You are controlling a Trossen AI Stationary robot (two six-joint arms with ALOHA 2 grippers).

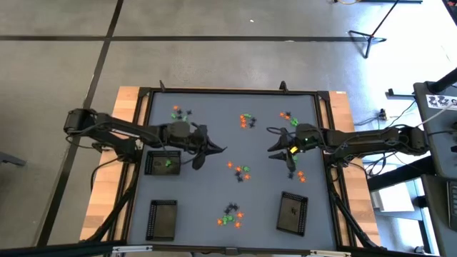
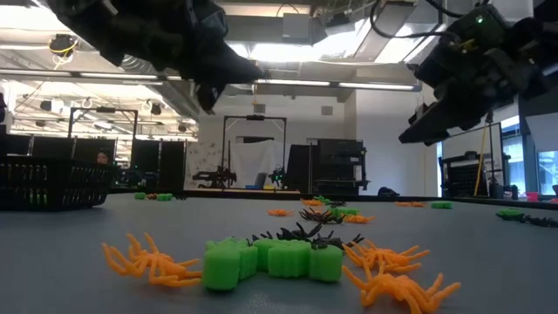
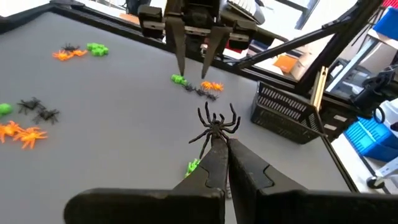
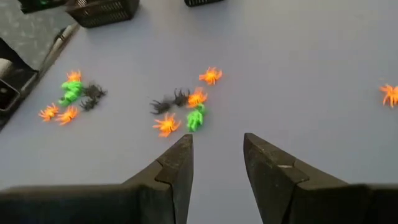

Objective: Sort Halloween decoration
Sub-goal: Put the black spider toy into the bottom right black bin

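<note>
At the tips of your left gripper, a black spider is pinched between the clenched fingers, raised above the table. Just beyond your right gripper, whose fingers stand apart and hold nothing, you see a cluster of orange, green and black trinkets lying on the table.

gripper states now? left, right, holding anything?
Left gripper: shut on a black spider.
Right gripper: open, empty, above the table.
</note>
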